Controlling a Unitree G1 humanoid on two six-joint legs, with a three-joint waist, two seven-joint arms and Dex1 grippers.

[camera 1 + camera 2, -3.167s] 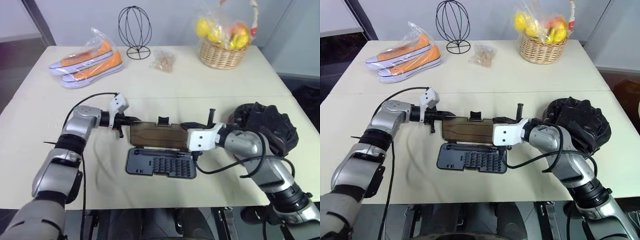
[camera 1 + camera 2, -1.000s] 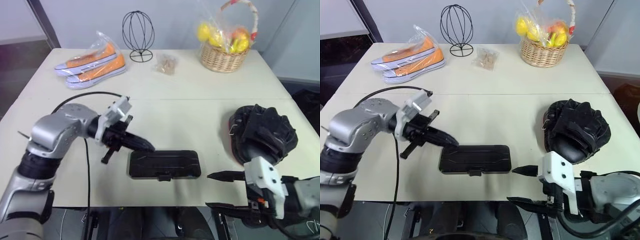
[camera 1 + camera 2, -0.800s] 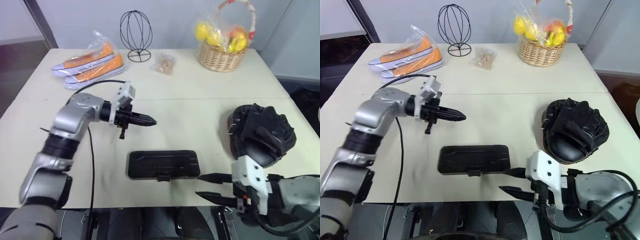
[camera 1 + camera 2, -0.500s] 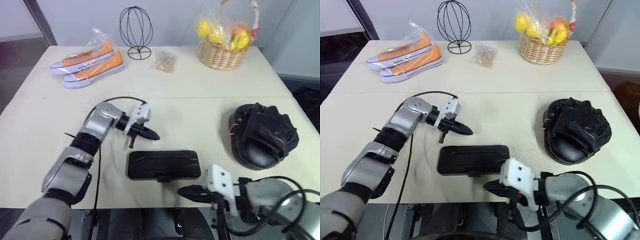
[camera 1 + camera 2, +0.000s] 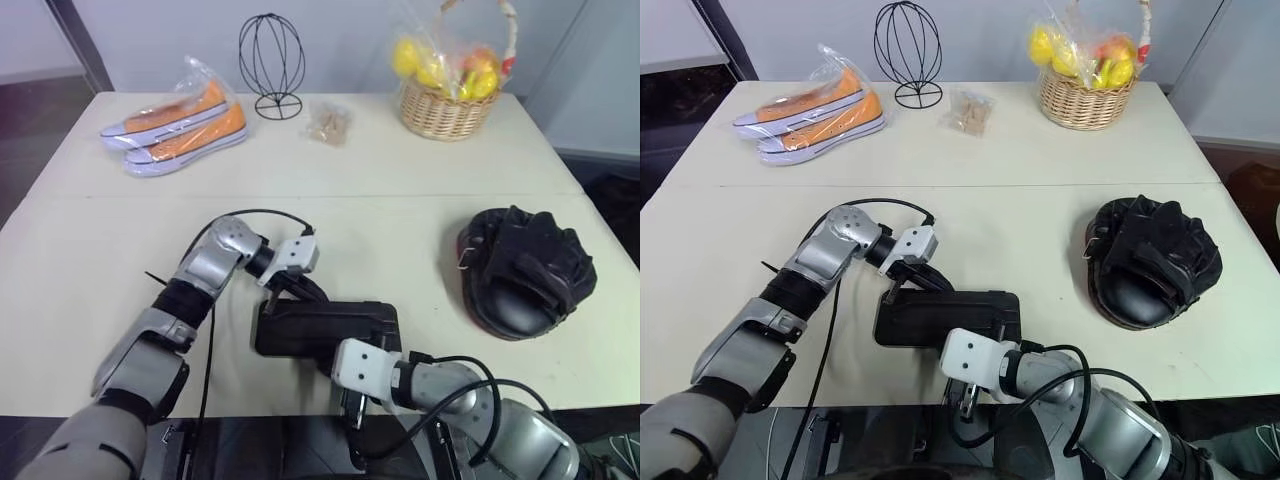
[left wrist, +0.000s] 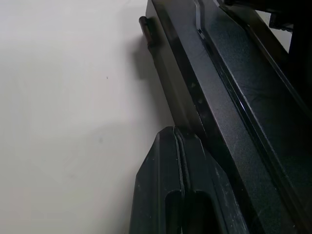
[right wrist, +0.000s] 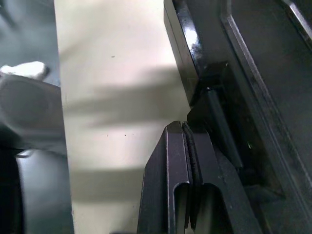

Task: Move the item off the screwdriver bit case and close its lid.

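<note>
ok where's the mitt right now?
In the head views the mitt lies on the table's right side, apart from the closed bit case, with the fruit basket behind it.

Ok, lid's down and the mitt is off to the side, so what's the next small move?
Probably press the right claw, shut, against the latch tab at the case's near edge to snap it home. The mitt already lies clear on the table, and the left claw, also shut, sits at the far edge, able to brace the case.

Black mitt (image 5: 527, 270); dark grey case (image 5: 327, 327); cream table (image 5: 400, 180); orange shoes (image 5: 175, 115), white soles.
</note>
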